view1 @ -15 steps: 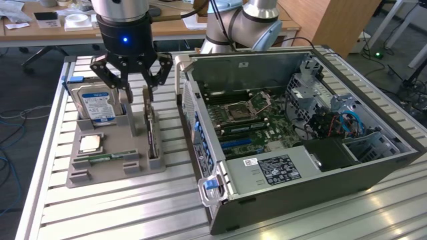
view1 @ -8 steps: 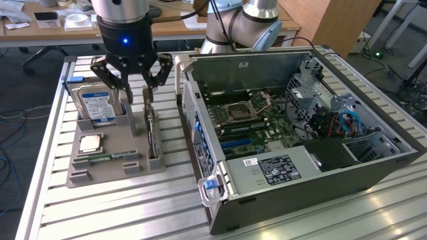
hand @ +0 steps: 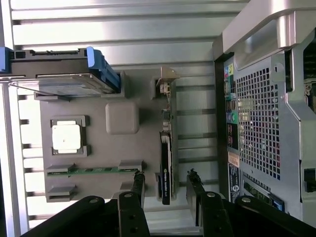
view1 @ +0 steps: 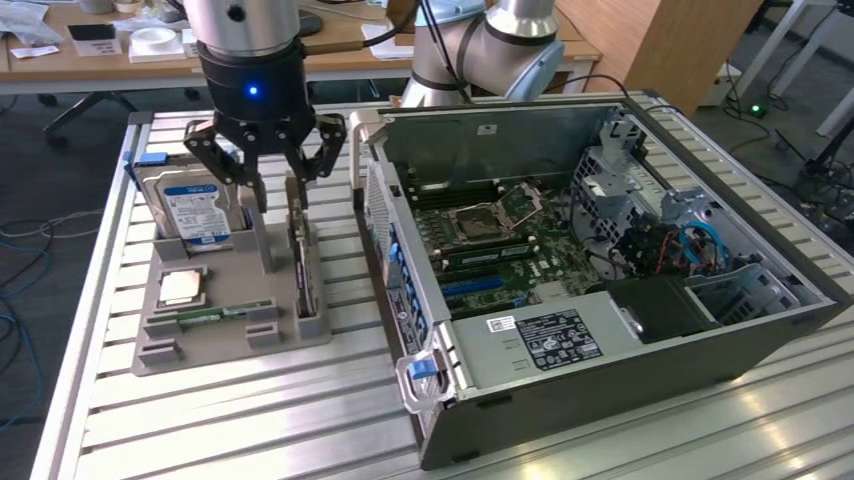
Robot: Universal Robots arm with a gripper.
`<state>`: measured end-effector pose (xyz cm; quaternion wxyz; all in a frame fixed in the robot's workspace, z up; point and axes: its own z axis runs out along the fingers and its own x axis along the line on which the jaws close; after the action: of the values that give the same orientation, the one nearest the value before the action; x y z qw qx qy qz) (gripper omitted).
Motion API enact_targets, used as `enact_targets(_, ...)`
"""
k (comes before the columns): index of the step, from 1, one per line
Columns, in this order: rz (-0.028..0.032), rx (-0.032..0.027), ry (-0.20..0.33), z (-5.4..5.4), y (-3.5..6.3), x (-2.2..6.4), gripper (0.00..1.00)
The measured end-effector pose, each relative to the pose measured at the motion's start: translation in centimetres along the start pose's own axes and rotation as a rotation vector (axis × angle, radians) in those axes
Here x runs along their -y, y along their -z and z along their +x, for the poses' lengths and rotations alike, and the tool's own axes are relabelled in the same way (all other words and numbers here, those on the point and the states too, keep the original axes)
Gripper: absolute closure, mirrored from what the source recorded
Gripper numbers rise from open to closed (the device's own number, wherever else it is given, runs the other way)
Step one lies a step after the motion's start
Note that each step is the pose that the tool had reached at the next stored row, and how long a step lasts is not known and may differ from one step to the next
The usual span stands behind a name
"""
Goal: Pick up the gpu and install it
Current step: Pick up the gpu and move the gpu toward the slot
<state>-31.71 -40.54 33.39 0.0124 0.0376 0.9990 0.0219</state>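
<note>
The gpu (view1: 306,262) stands on its edge in a slot at the side of the grey holder tray (view1: 274,338) nearest the computer case. In the wrist view the gpu (hand: 166,153) shows edge-on, with a green board, a black face and a silver bracket at its far end. My gripper (view1: 274,192) hangs straight above the tray and is open. In the wrist view my gripper (hand: 166,183) has one black finger (hand: 138,185) on each side of the card's black end, with a gap on both sides. Nothing is held.
The tray (hand: 98,148) also holds an upright hard drive (view1: 198,205) with a blue-white label, a CPU (view1: 182,288) and a RAM strip (view1: 214,315). The open computer case (view1: 601,250) lies close beside the tray on the slotted metal table (view1: 267,420), motherboard (view1: 494,240) exposed.
</note>
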Motion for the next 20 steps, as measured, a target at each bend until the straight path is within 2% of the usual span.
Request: enact_targets(20, -0.0003, 0.0004, 0.0, 0.1, -3.33, 0.15, 0.53)
